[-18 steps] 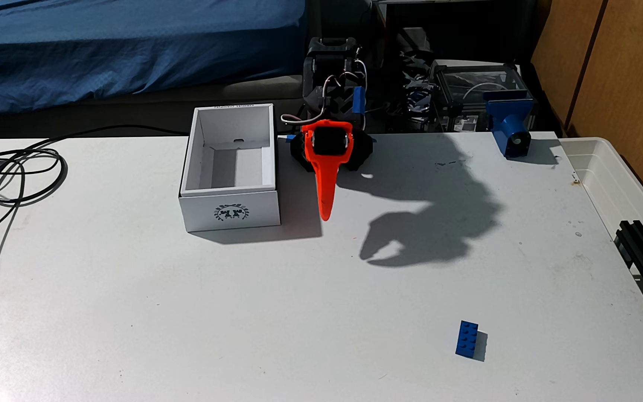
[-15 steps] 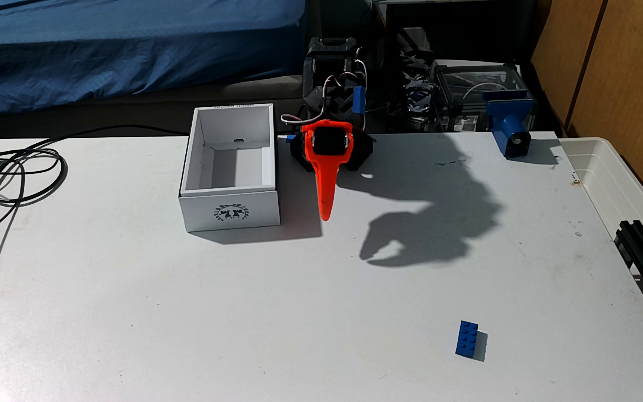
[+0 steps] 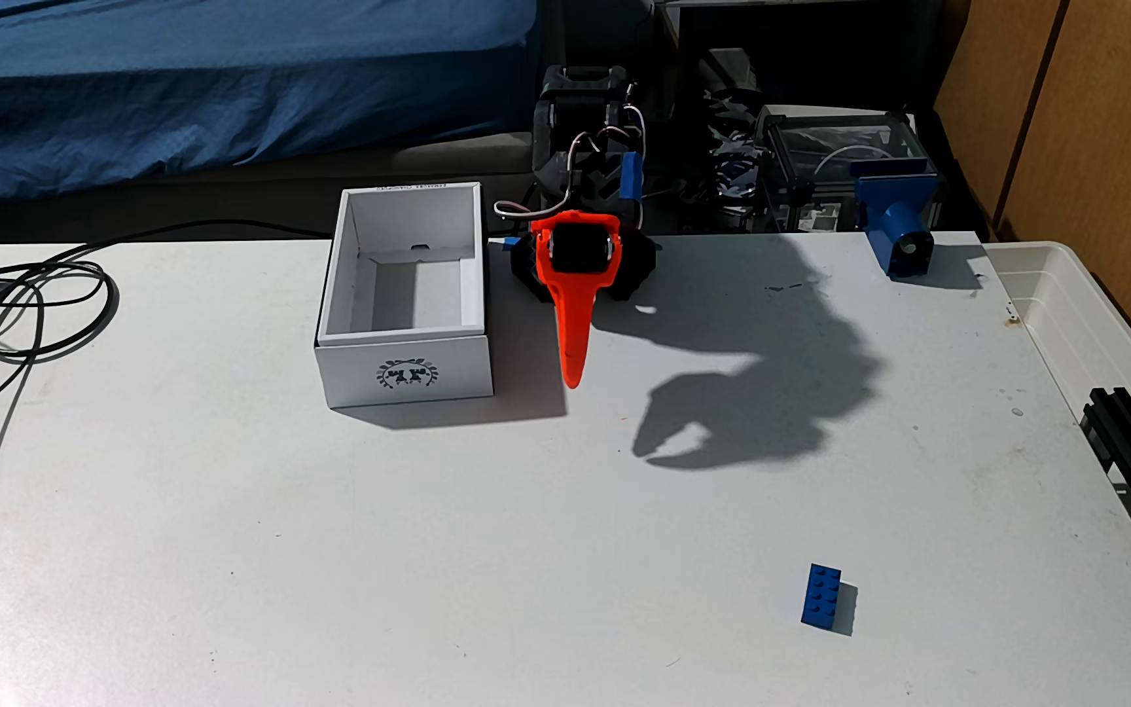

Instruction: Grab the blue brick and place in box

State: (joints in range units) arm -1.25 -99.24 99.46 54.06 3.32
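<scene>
Zero movement over the last half second or so, so the task hasn't really kicked off: nearest the camera the blue brick [image 3: 824, 596] lies flat on the white table [image 3: 345, 544], well apart from everything, untouched. Further back the orange gripper [image 3: 574, 381] hangs tip-down just beside the box [image 3: 405, 370], holding nothing; its shadow hints at a slight gap, but I can't tell for sure. Behind: cables [image 3: 25, 306], a blue clamp-like part [image 3: 896, 224], a bed with a blue cover [image 3: 209, 88].
</scene>
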